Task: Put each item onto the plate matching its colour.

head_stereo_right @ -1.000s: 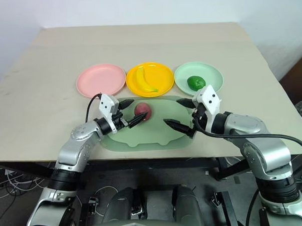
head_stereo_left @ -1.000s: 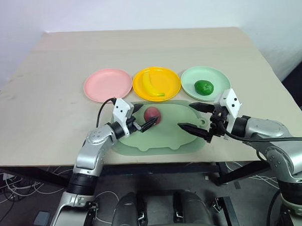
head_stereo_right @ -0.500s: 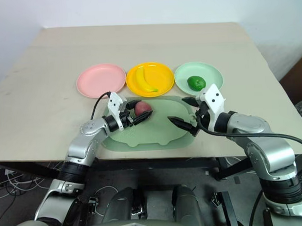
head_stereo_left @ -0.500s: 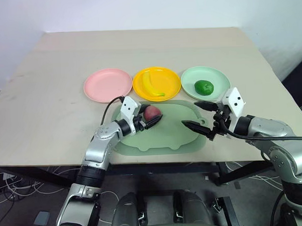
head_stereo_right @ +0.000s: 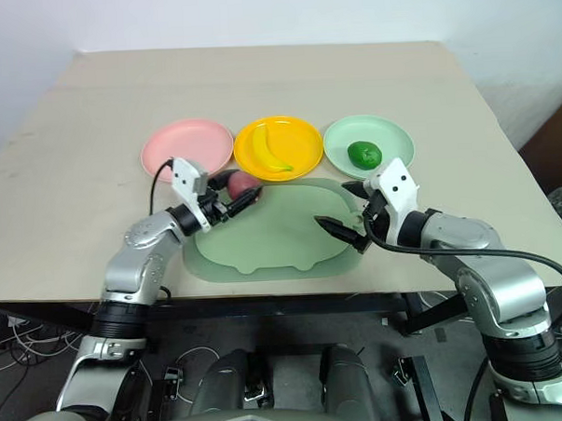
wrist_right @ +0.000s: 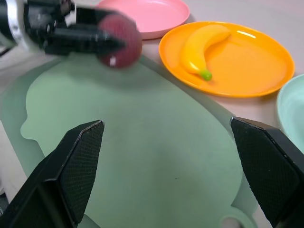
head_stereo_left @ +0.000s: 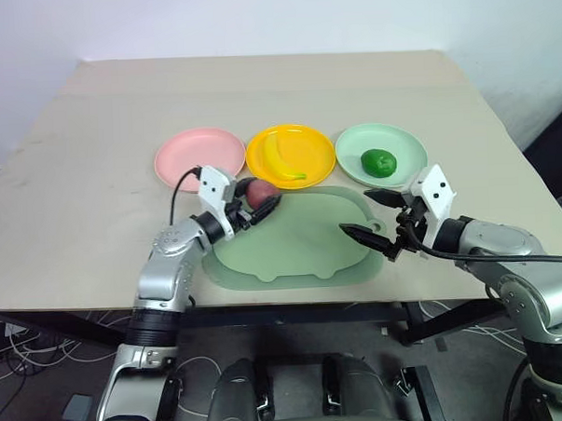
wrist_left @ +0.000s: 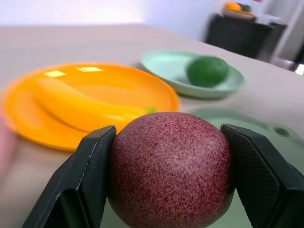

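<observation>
Left gripper [head_stereo_left: 256, 204] closed on the red fruit [wrist_left: 170, 168], one black finger [wrist_left: 85, 180] on each flank at the widest part, so the ball sits centred and should not roll out. Fruit is held off the tray [head_stereo_left: 301, 247], above its far-left edge, just short of the pink plate [head_stereo_left: 187, 157]; judged to be in transit to that plate, the only one empty.

Right gripper [head_stereo_left: 373, 216] jaws wide apart, nothing between them, hovering over the tray's right end; looks parked clear of the left arm's path.

Banana [head_stereo_left: 281, 160] lies on the yellow plate [head_stereo_left: 317, 144]; green fruit [head_stereo_left: 380, 161] on the green plate [head_stereo_left: 401, 146]. Two of three matched.

Left wrist view gives finger contact on the fruit, which the eye views leave small. Right wrist view shows the tray surface bare under the fruit. Eye views alone give the plate row and the remaining gap to pink.
</observation>
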Controlling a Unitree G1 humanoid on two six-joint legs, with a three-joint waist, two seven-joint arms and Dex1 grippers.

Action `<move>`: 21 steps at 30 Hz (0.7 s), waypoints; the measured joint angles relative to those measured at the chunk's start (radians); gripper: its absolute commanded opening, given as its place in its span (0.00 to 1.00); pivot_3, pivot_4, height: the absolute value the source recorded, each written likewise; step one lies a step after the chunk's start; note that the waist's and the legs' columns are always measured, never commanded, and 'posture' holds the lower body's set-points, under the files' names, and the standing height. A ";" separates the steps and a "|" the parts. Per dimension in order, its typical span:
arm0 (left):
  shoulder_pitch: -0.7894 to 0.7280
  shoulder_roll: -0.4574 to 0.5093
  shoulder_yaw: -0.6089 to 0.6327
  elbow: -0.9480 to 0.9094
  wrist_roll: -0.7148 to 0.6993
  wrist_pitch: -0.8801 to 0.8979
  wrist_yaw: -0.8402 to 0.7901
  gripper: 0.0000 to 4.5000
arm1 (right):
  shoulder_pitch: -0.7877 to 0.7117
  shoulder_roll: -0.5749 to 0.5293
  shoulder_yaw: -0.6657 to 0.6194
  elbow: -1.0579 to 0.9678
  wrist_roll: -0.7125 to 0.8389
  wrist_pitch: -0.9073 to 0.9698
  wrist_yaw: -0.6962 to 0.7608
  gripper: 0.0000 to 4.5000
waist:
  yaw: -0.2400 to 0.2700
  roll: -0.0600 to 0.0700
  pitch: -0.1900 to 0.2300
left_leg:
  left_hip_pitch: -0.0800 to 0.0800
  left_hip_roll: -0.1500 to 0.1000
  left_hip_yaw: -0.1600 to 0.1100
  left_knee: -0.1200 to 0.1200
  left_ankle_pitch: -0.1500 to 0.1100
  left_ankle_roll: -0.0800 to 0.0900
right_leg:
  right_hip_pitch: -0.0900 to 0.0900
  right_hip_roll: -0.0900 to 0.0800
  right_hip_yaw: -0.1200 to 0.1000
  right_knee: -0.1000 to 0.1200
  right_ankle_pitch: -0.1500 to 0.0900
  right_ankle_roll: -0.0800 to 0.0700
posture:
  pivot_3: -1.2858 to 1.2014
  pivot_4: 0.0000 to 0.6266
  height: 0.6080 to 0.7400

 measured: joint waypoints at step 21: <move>-0.233 -0.080 0.163 0.345 0.159 -0.058 0.606 0.72 | -0.114 0.051 0.102 0.149 -0.096 -0.063 0.010 1.00 | 0.001 -0.002 0.001 | -0.001 -0.002 0.001 0.001 0.001 0.002 | 0.001 0.000 0.000 0.000 0.002 0.004 | 0.52 0.24 0.66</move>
